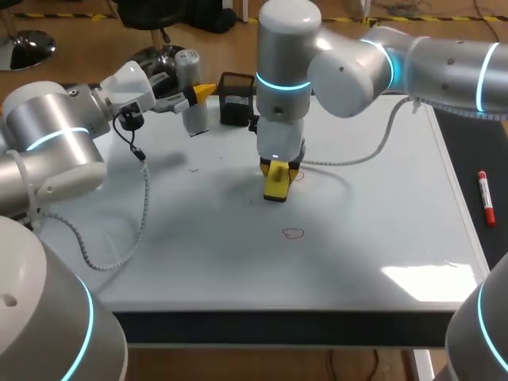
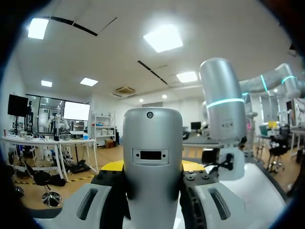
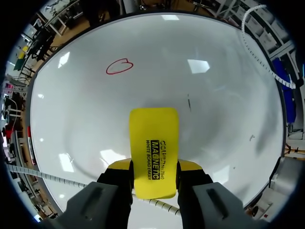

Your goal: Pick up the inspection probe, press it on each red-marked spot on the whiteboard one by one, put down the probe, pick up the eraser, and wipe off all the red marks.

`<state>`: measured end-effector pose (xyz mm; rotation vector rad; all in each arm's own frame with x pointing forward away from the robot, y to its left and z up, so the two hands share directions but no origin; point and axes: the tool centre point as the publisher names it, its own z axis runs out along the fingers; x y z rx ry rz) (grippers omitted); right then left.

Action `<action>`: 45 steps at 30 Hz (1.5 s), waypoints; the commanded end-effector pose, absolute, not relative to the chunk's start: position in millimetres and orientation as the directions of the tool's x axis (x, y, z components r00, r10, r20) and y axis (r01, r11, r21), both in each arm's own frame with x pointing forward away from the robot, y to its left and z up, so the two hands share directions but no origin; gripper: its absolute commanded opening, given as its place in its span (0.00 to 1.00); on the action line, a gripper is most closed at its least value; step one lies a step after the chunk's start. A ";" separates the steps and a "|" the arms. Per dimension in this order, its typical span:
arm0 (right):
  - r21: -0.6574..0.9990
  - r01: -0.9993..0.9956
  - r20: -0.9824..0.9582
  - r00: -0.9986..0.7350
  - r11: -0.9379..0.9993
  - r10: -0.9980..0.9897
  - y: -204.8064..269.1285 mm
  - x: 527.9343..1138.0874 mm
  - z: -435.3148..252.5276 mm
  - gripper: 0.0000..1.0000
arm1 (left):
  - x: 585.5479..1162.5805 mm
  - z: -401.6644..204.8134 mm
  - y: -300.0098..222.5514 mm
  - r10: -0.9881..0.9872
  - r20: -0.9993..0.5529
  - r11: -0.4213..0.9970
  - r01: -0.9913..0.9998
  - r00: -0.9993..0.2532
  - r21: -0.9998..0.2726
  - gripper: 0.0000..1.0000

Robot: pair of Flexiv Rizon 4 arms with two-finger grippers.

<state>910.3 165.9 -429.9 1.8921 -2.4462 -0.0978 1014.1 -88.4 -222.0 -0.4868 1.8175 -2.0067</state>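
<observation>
My right gripper (image 1: 275,181) points straight down at the middle of the whiteboard (image 1: 381,206). It is shut on the yellow eraser (image 1: 275,184), which stands on the board. In the right wrist view the eraser (image 3: 153,152) sits between the yellow fingertips (image 3: 119,165), with a red loop mark (image 3: 119,67) ahead of it. A red loop (image 1: 293,232) lies nearer the front, and a second red mark (image 1: 296,175) shows beside the eraser. My left gripper (image 1: 198,93) is held above the board's back left, shut on the silver inspection probe (image 1: 190,99), which also fills the left wrist view (image 2: 152,143).
A black holder (image 1: 236,99) stands at the back of the board behind the right gripper. A red marker (image 1: 485,197) lies on the dark strip to the right of the board. Faint small marks (image 1: 193,168) show left of centre.
</observation>
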 end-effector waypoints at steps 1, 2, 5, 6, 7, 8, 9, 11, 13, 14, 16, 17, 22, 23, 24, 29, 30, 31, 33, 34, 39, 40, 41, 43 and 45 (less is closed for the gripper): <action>0.086 -0.965 0.005 -0.247 0.247 -0.969 165.6 912.7 -432.1 0.00 | 1014.0 -221.4 -89.9 -0.508 -0.004 -0.085 0.055 -0.861 -0.995 0.00; 0.088 -0.965 0.005 -0.247 0.246 -0.969 165.2 912.6 -433.0 0.00 | 1014.0 -221.4 -89.9 -0.508 -0.004 -0.085 0.055 -0.861 -0.995 0.00; 0.095 -0.965 0.005 -0.247 0.246 -0.969 163.5 912.7 -435.4 0.00 | 1014.0 -221.4 -89.9 -0.508 -0.004 -0.085 0.055 -0.861 -0.995 0.00; 0.096 -0.964 0.007 -0.247 0.246 -0.969 163.2 912.7 -435.9 0.00 | 1014.0 -221.4 -89.9 -0.508 -0.004 -0.085 0.055 -0.861 -0.995 0.00; 0.097 -0.964 0.007 -0.246 0.246 -0.969 162.7 912.5 -436.2 0.00 | 1014.0 -221.4 -89.9 -0.508 -0.004 -0.085 0.055 -0.861 -0.995 0.00; 0.100 -0.964 0.007 -0.247 0.246 -0.969 161.7 912.4 -436.9 0.00 | 1014.0 -221.4 -89.9 -0.508 -0.004 -0.085 0.055 -0.861 -0.995 0.00; 0.101 -0.964 0.008 -0.248 0.247 -0.969 160.7 912.5 -437.8 0.00 | 1014.0 -221.4 -89.9 -0.508 -0.004 -0.085 0.055 -0.861 -0.995 0.00; 0.107 -0.962 0.008 -0.252 0.251 -0.968 158.8 912.5 -438.9 0.00 | 1014.0 -221.4 -89.9 -0.508 -0.004 -0.085 0.055 -0.861 -0.995 0.00; 0.108 -0.961 0.011 -0.255 0.254 -0.967 156.2 912.8 -440.5 0.00 | 1014.0 -221.4 -89.9 -0.508 -0.004 -0.085 0.055 -0.861 -0.995 0.00; 0.108 -0.960 0.015 -0.258 0.258 -0.966 154.3 912.8 -441.3 0.00 | 1014.0 -221.4 -89.9 -0.508 -0.004 -0.085 0.055 -0.861 -0.995 0.00; 0.108 -0.959 0.021 -0.263 0.264 -0.965 150.6 912.8 -442.5 0.00 | 1014.0 -221.4 -89.9 -0.508 -0.004 -0.085 0.055 -0.861 -0.995 0.00; 0.108 -0.957 0.025 -0.267 0.268 -0.963 148.3 912.8 -443.1 0.00 | 1014.0 -221.4 -89.9 -0.508 -0.004 -0.085 0.055 -0.861 -0.995 0.00; 0.110 -0.952 0.041 -0.282 0.285 -0.959 137.7 911.2 -446.0 0.00 | 1014.0 -221.4 -89.9 -0.508 -0.004 -0.085 0.055 -0.861 -0.995 0.00; 0.111 -0.951 0.045 -0.285 0.288 -0.958 135.6 910.7 -446.5 0.00 | 1014.0 -221.4 -89.9 -0.508 -0.004 -0.085 0.055 -0.861 -0.995 0.00; 0.112 -0.950 0.048 -0.289 0.293 -0.956 133.3 910.1 -447.0 0.00 | 1014.0 -221.4 -89.9 -0.508 -0.004 -0.085 0.055 -0.861 -0.995 0.00; 0.117 -0.944 0.061 -0.304 0.310 -0.951 123.4 906.4 -449.4 0.00 | 1014.0 -221.4 -89.9 -0.508 -0.004 -0.085 0.055 -0.861 -0.995 0.00; 0.118 -0.942 0.065 -0.308 0.313 -0.949 121.7 905.7 -449.7 0.00 | 1014.0 -221.4 -89.9 -0.508 -0.004 -0.085 0.055 -0.861 -0.995 0.00; 0.118 -0.942 0.066 -0.309 0.315 -0.949 120.1 905.2 -449.9 0.00 | 1014.0 -221.4 -89.9 -0.508 -0.004 -0.085 0.055 -0.861 -0.995 0.00; 0.119 -0.939 0.072 -0.315 0.322 -0.946 116.7 904.4 -451.1 0.00 | 1014.0 -221.4 -89.9 -0.508 -0.004 -0.085 0.055 -0.861 -0.995 0.00; 0.119 -0.939 0.074 -0.317 0.323 -0.946 115.3 903.8 -451.1 0.00 | 1014.0 -221.4 -89.9 -0.508 -0.004 -0.085 0.055 -0.861 -0.995 0.00; 0.118 -0.933 0.086 -0.333 0.341 -0.939 105.6 902.0 -451.5 0.00 | 1014.0 -221.4 -89.9 -0.508 -0.004 -0.085 0.055 -0.861 -0.995 0.00; 0.118 -0.932 0.087 -0.334 0.343 -0.938 103.7 901.5 -451.7 0.00 | 1014.0 -221.4 -89.9 -0.508 -0.004 -0.085 0.055 -0.861 -0.995 0.00; 0.118 -0.931 0.089 -0.337 0.346 -0.937 101.7 901.1 -451.8 0.00 | 1014.0 -221.4 -89.9 -0.508 -0.004 -0.085 0.055 -0.861 -0.995 0.00; 0.118 -0.929 0.095 -0.342 0.351 -0.935 98.2 899.9 -452.1 0.00 | 1014.0 -221.4 -89.9 -0.508 -0.004 -0.085 0.055 -0.861 -0.995 0.00; 0.118 -0.928 0.099 -0.344 0.354 -0.934 96.4 899.1 -452.0 0.00 | 1014.0 -221.4 -89.9 -0.508 -0.004 -0.085 0.055 -0.861 -0.995 0.00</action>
